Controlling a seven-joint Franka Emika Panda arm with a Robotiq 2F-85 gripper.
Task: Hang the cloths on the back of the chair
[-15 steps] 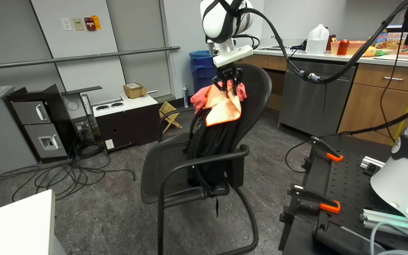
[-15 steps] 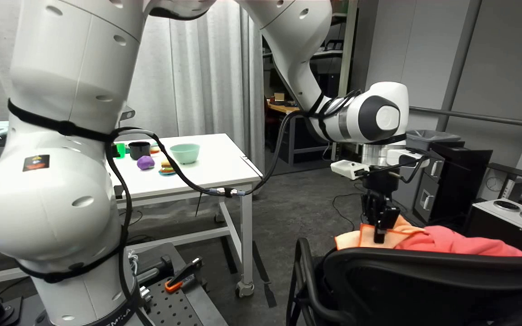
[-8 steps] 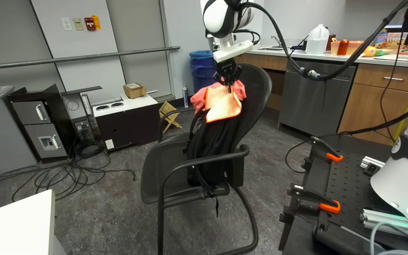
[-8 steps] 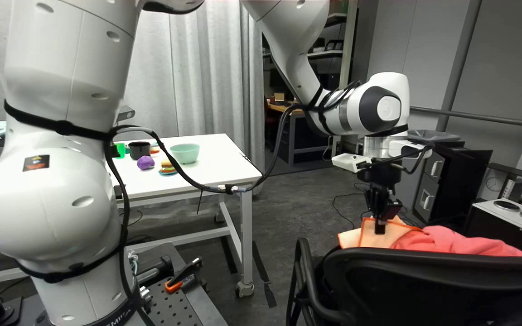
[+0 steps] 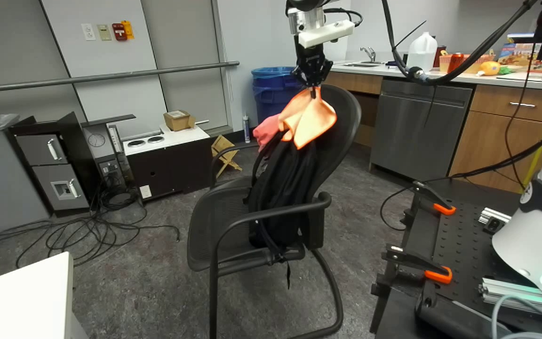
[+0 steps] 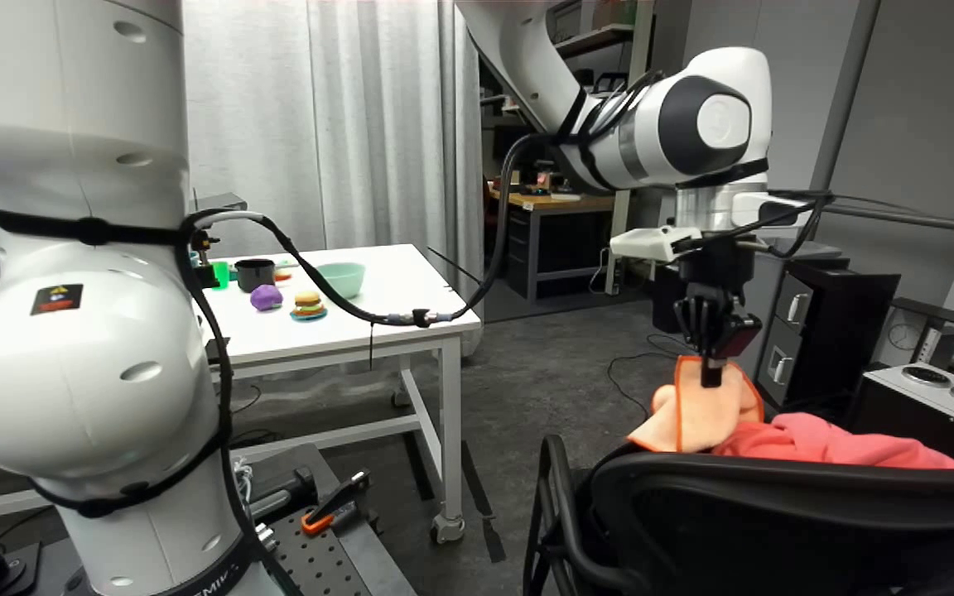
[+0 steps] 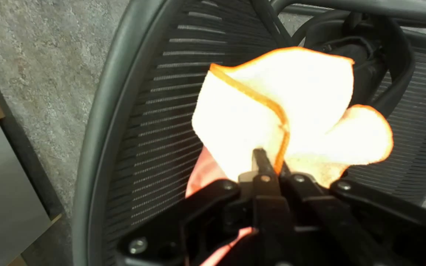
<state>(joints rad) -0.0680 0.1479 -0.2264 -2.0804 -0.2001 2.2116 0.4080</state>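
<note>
My gripper [image 5: 314, 92] is shut on the orange-yellow cloth [image 5: 315, 120]. It pinches the cloth near an orange-edged border, as the wrist view shows between the fingertips [image 7: 273, 159]. In an exterior view the cloth [image 6: 696, 414] hangs from the gripper [image 6: 710, 377], its lower part near the top rim of the black chair [image 6: 775, 513]. The coral-red cloth [image 6: 833, 439] lies bunched behind that rim; it also shows in an exterior view [image 5: 267, 129] and partly in the wrist view [image 7: 205, 171]. The chair's curved back [image 5: 344, 122] stands right beside the gripper.
A black garment or bag [image 5: 280, 197] rests against the chair's backrest above the seat. Armrests [image 5: 271, 214] stick out at the sides. A blue bin [image 5: 271, 94] and a counter [image 5: 440, 77] stand behind. A white table [image 6: 394, 290] holds a bowl and toy food.
The gripper has shut on the orange-yellow cloth and risen, lifting it off the coral-red cloth and toward the chair back's top. The coral-red cloth stays largely in place.
</note>
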